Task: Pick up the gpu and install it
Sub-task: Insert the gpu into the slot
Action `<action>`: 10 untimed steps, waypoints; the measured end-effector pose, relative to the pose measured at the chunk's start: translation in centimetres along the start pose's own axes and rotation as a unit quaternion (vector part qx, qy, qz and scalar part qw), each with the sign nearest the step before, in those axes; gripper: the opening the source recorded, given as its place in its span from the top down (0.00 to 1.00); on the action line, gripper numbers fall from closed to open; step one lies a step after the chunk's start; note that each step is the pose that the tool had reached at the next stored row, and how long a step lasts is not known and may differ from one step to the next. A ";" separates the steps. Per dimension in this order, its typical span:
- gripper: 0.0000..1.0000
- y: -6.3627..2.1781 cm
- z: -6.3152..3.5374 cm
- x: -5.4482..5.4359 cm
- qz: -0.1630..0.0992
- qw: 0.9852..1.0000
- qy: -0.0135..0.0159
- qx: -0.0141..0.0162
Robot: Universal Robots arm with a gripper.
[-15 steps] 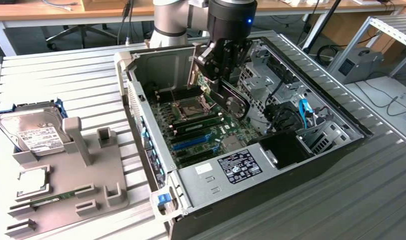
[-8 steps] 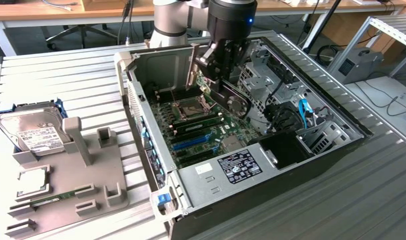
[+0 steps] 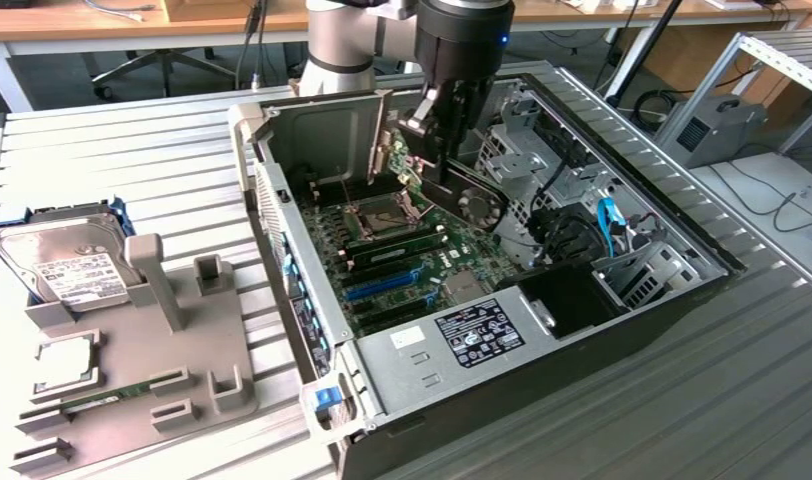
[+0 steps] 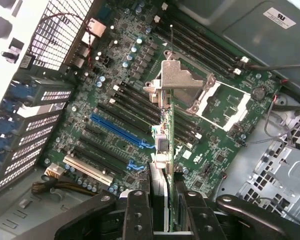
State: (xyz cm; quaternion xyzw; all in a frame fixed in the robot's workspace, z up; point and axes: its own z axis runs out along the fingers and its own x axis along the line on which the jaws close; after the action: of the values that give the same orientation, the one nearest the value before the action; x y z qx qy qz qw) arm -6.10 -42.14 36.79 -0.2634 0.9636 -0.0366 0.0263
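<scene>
Exterior view: PC case [image 3: 289, 130] lies open side up, mid-tabletop [image 3: 126, 140], with the motherboard [image 3: 413, 235] exposed on its floor. My gripper [image 3: 428, 150] hangs inside the case, near its far end wall. Fingers [image 4: 138, 215] are part-closed and clamped on the gpu [image 3: 403, 160], which is held edge-down, approx. upright and clear of the board.

Wrist view: the gpu [image 4: 166, 145] runs out from btwn my fingers. It appears to sit over the CPU socket [image 4: 190, 85] area, offset from the blue slot [image 4: 117, 131].

Step in hand (est.): carry/align, pre-insertion. Req. for seating (est.): card edge parallel to and directly over the slot, then a straight, even press.
</scene>
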 end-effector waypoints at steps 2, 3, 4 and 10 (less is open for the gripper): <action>0.71 0.00 0.00 0.0 -0.004 1.000 0.000 0.000; 0.71 0.00 0.00 0.0 -0.006 1.000 0.000 0.000; 0.71 0.00 0.00 0.0 -0.007 1.000 -0.001 0.000; 0.71 0.00 0.00 0.0 -0.018 1.000 -0.002 -0.001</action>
State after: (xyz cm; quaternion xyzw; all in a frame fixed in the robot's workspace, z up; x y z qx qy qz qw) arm -6.10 -42.14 36.79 -0.2811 0.9586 -0.0361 0.0270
